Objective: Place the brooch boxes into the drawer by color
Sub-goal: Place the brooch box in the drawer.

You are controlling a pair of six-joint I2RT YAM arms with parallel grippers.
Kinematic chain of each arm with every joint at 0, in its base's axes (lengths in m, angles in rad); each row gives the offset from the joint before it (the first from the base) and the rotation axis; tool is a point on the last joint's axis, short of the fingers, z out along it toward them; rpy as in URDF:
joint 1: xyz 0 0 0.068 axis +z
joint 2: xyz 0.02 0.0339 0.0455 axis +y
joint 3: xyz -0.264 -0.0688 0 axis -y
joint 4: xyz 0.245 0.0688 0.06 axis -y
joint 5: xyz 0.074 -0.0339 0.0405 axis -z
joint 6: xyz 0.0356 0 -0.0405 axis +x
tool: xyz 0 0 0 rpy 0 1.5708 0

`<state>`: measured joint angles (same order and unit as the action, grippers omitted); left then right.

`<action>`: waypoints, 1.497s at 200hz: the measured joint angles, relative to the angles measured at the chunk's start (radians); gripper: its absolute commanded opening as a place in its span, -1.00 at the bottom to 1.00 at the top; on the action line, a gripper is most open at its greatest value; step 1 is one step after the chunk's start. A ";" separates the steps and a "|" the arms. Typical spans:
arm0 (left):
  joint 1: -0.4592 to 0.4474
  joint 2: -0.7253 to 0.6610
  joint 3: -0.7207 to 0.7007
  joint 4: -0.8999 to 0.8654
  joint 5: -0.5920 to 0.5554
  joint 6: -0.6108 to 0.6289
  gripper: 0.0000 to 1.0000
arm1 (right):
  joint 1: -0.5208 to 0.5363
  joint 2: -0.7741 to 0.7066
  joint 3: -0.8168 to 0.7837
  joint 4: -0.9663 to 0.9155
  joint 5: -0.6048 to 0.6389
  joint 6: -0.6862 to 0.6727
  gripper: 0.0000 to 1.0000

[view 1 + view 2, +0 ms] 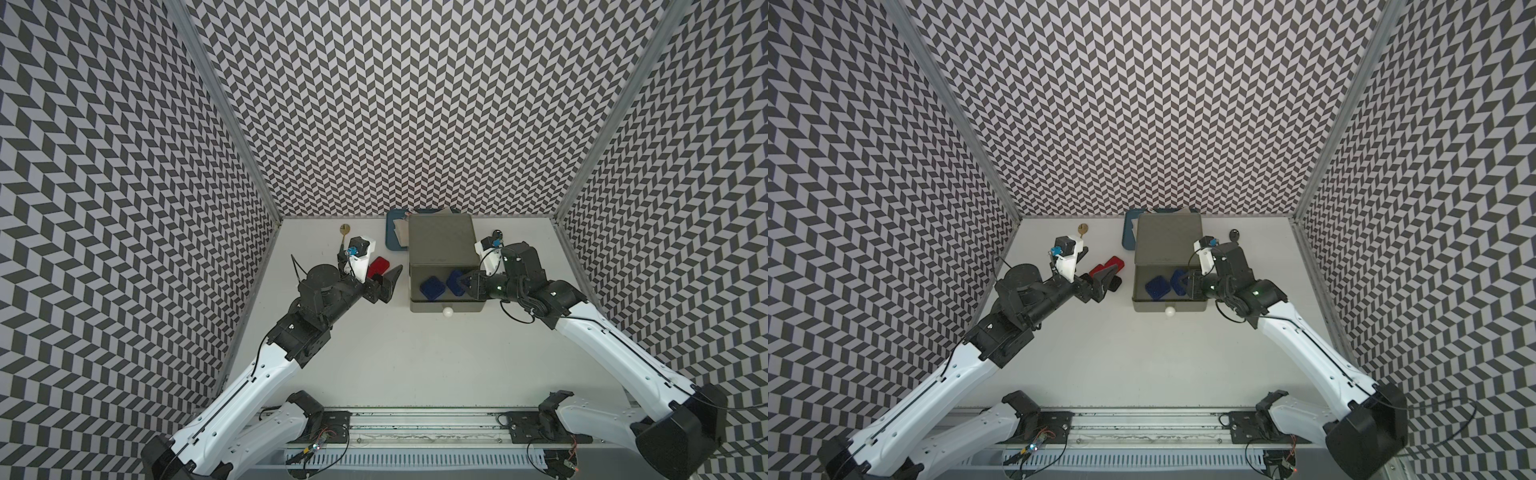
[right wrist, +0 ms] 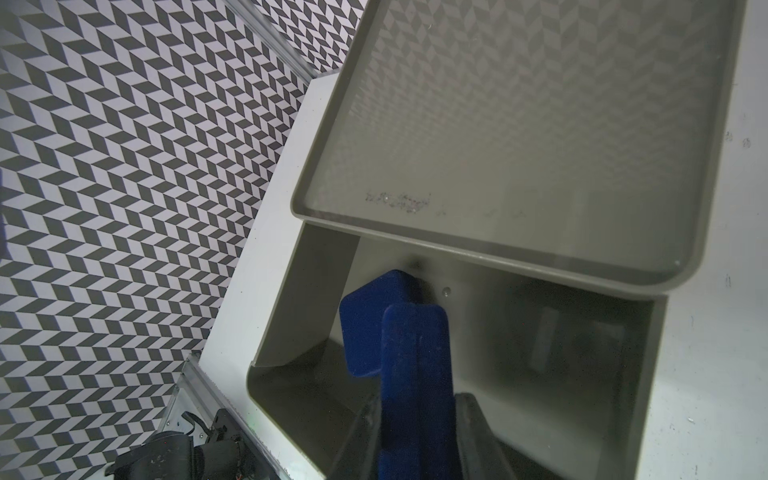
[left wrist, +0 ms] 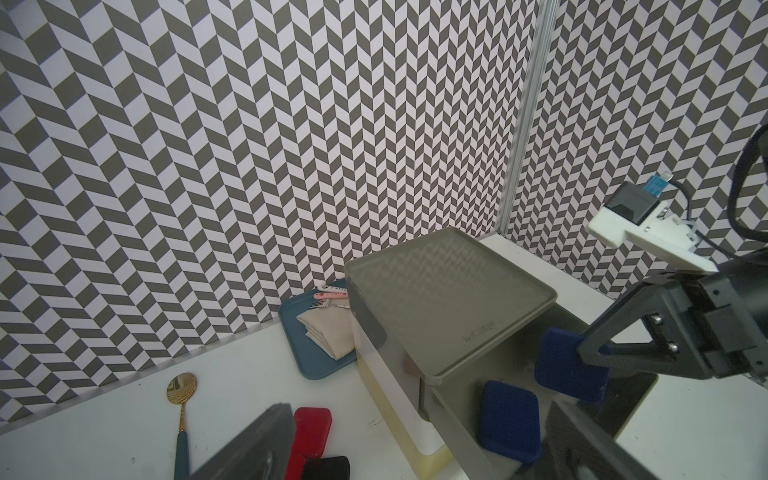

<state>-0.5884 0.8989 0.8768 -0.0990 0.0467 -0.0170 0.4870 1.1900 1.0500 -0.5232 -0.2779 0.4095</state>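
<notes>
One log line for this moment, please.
right gripper: shut on blue box, at open grey drawer | second blue box: lying in drawer | left gripper: open, near red box and black box on table

Readable txt: none.
Drawer (image 2: 519, 124) top: small embossed mark (image 2: 397, 201) nr front edge, too faint to read.
Nos./brands/signs: none legible.

Both top views high overhead; wrist views close to drawer (image 3: 449, 291)
</notes>
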 measured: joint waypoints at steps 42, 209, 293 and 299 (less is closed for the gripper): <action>0.000 0.001 0.000 0.000 0.000 0.001 0.99 | -0.013 0.005 -0.002 0.008 0.006 0.000 0.15; 0.006 0.039 0.000 -0.007 0.001 0.012 0.99 | 0.010 0.013 0.158 -0.204 0.013 -0.153 -0.49; 0.014 0.050 0.000 -0.039 0.000 0.016 0.99 | 0.130 0.032 0.158 -0.241 -0.010 -0.183 -0.74; 0.015 0.053 0.000 -0.040 0.001 0.016 0.99 | 0.148 0.032 0.158 -0.244 -0.008 -0.183 -0.74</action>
<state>-0.5732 0.9520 0.8772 -0.1387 0.0475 -0.0013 0.6353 1.2224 1.2076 -0.7673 -0.2863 0.2264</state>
